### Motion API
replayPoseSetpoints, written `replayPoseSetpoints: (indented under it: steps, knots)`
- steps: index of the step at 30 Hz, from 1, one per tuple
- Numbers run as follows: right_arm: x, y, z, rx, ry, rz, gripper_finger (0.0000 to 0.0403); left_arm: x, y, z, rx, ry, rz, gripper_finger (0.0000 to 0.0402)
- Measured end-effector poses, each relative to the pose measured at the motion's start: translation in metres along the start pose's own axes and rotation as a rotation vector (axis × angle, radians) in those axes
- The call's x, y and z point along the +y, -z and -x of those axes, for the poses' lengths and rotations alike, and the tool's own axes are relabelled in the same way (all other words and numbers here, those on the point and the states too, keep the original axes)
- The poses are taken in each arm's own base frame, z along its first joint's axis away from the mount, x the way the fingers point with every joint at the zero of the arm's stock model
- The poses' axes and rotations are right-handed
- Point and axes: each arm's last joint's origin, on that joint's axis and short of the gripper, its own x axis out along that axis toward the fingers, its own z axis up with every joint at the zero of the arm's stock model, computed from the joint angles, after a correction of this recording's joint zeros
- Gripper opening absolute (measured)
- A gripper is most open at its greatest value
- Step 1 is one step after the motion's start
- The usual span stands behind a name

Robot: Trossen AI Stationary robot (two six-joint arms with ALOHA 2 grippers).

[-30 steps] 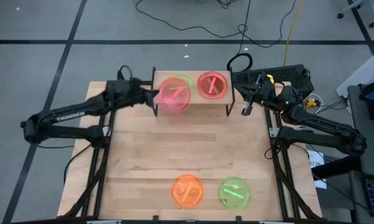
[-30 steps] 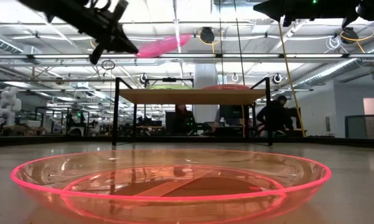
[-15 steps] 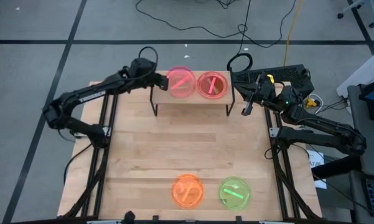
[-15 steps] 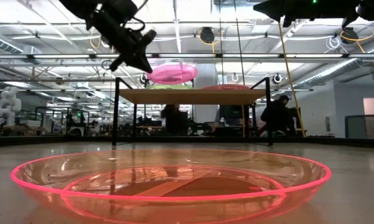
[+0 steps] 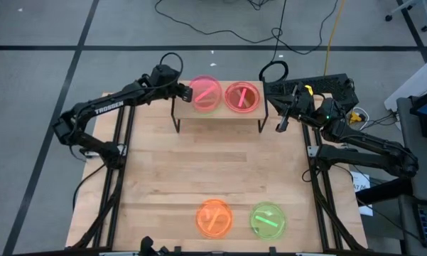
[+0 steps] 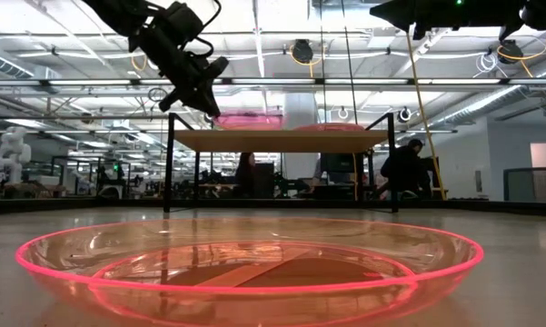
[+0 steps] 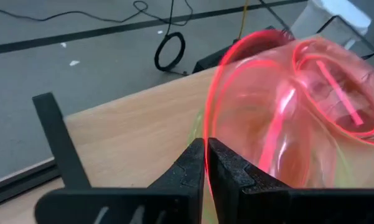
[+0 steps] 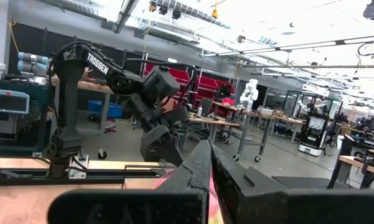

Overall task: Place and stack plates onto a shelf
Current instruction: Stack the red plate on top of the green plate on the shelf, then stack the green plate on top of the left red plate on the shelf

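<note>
The shelf point(image 5: 220, 116) stands at the table's far edge. On its right half lies a pile of pink-red plates point(image 5: 241, 97). My left gripper point(image 5: 182, 91) is at the shelf's left end, just starting to open on a pink plate point(image 5: 207, 93) over the left half, where a green plate's edge point(image 7: 197, 126) shows under it. An orange plate point(image 5: 214, 217) and a green plate point(image 5: 268, 220) lie flat on the table near its front edge. My right gripper point(image 5: 278, 128) waits shut and empty just right of the shelf. My left gripper has the pink plate's rim point(image 7: 206, 132) on the side toward the table's left, between its two fingers. The fingers come slanting down from the table's left. The plate lies about level, low over the shelf's left half point(image 6: 247, 120); whether it rests on the green plate I cannot tell.
The shelf's black legs point(image 5: 176, 119) stand on the tabletop. The middle of the wooden table point(image 5: 213, 167) is bare. A wide black panel and cables point(image 5: 305, 87) lie behind the right arm. In the low view the orange plate point(image 6: 245, 272) fills the foreground.
My left gripper has gone toward the table's far edge and right, then down at the shelf's left end, and is just starting to open on the pink plate. The plate, held high and tilted before, has come level and dropped to just over the shelf's left half.
</note>
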Motion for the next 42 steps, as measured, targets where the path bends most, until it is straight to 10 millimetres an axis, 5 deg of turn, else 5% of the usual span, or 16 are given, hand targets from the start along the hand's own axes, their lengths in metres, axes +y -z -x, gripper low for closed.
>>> replayPoseSetpoints:
  steps: [15,23,31,42]
  knots:
    - [0.000,0.000,0.000,0.000,0.000,0.000,0.0000,-0.003,0.001,0.000,0.008,0.018,-0.012,0.0045]
    - [0.000,0.000,0.000,0.005,-0.001,-0.001,0.0000,-0.018,-0.007,0.018,-0.056,0.216,-0.115,0.0045]
    - [0.001,0.004,0.000,0.040,-0.008,-0.020,0.0000,-0.064,0.004,0.059,-0.133,0.382,-0.313,0.0024]
    - [0.010,0.015,0.002,0.148,-0.207,-0.094,0.0000,-0.133,0.054,0.095,-0.142,0.519,-0.529,0.0003]
